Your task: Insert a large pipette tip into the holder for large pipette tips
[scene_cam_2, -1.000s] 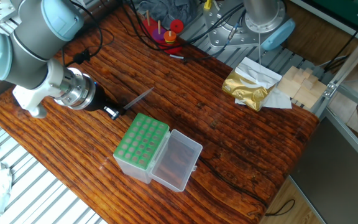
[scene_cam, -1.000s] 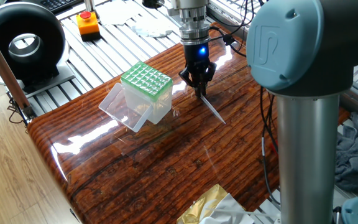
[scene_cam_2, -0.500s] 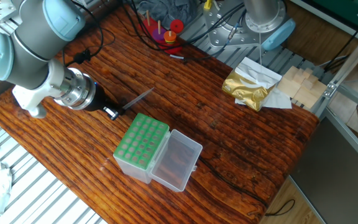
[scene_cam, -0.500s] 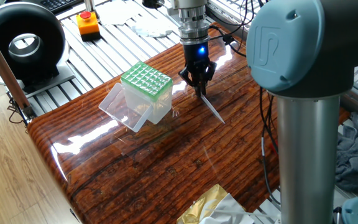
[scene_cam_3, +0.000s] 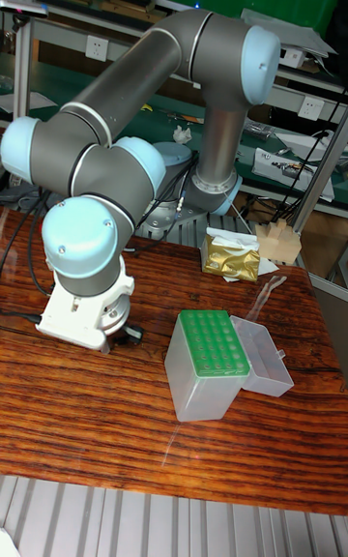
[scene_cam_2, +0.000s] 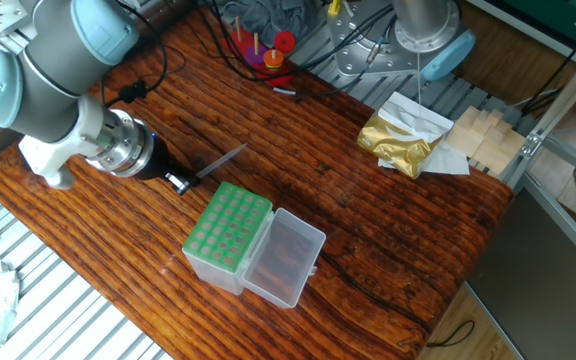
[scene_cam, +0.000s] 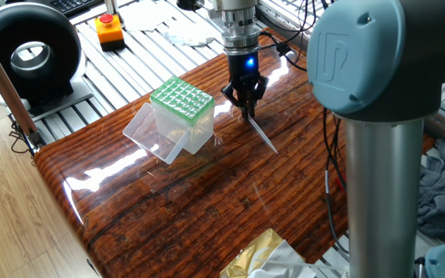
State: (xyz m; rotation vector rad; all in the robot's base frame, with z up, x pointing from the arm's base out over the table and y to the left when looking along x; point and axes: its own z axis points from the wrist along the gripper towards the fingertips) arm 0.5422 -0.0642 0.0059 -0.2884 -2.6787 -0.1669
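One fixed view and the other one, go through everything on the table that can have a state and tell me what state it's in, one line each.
gripper: shut on the wide end of the large pipette tip, low over the table.
large pipette tip: held, slanting down away from the gripper, not in the holder.
holder for large pipette tips: upright, green grid shows no tips.
clear lid: open, swung down beside the holder.
gold foil bag: lying crumpled at the table edge.

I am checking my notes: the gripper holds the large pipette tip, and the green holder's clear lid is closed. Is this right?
Not quite. The gripper does hold the large pipette tip, but the green holder's clear lid is open, as the other fixed view shows.
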